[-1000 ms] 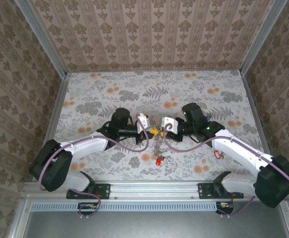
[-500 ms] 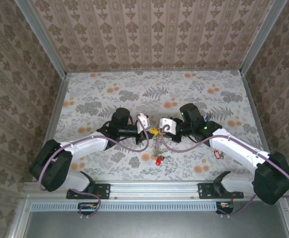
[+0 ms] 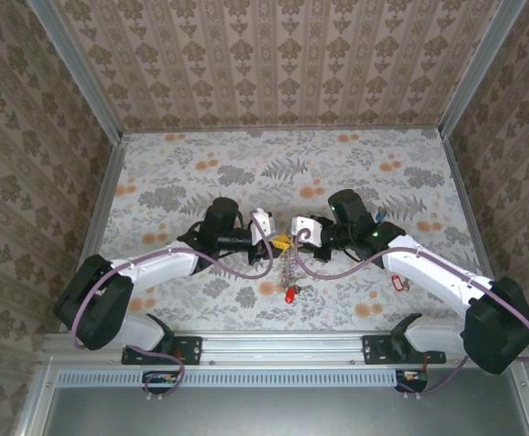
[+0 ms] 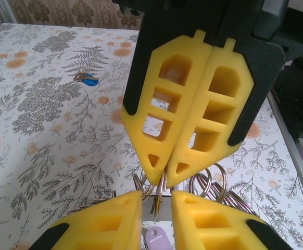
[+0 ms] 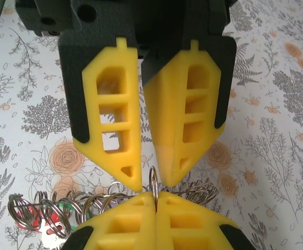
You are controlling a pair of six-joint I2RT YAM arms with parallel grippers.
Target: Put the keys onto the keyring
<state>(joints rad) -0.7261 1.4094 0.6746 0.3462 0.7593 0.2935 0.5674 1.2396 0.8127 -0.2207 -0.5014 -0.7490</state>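
Right hand pinched together on a loop of the keyring, mid-desk; we take this to steady it. Left hand, slightly parted, straddles that loop, ready for threading.

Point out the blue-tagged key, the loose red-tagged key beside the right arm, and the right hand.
blue-tagged key (image 4: pixel 88 80): left wrist view, on its blue tag.
red-tagged key (image 3: pixel 396 283): top view, on its red tag.
right hand (image 4: pixel 166 179): left wrist view, between its closed fingertips.
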